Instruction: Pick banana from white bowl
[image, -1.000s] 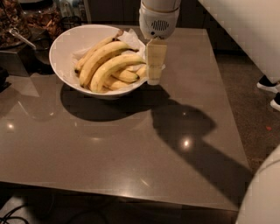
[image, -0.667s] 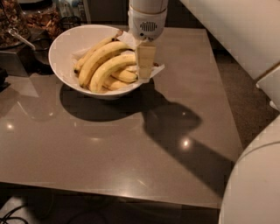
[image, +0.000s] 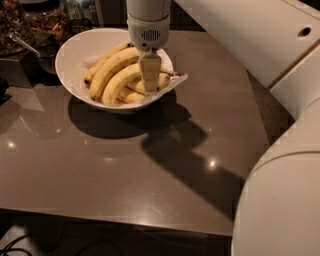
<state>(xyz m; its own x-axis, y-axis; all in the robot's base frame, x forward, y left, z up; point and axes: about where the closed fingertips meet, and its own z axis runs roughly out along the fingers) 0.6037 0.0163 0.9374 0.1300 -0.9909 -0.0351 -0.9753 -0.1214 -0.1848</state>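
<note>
The white bowl (image: 67, 55) sits toward the far left of the grey-brown tabletop (image: 125, 165), and everything worth watching is inside it. A heap of yellow bananas lies on the white paper (image: 176, 80) lining the bowl, which pokes out over the bowl's right rim. The banana (image: 119, 82), the long and strongly curved one, lies at the near side of the heap with one end low by the bowl's front wall. Its other end rises toward the bowl's middle and passes out of sight behind the arm.

The end effector (image: 150, 87) hangs straight down over the right half of the bowl, its pale tip right at the bananas, against the upper end of the curved one. From where I stand I cannot tell whether it is released or clenched.

The bowl and the arm throw a dark shadow on the tabletop to the bowl's near right. Beyond the bowl's far left edge stand glass jars (image: 47, 22) with dark contents. The robot's white body (image: 280, 200) fills the space well to the bowl's right.
</note>
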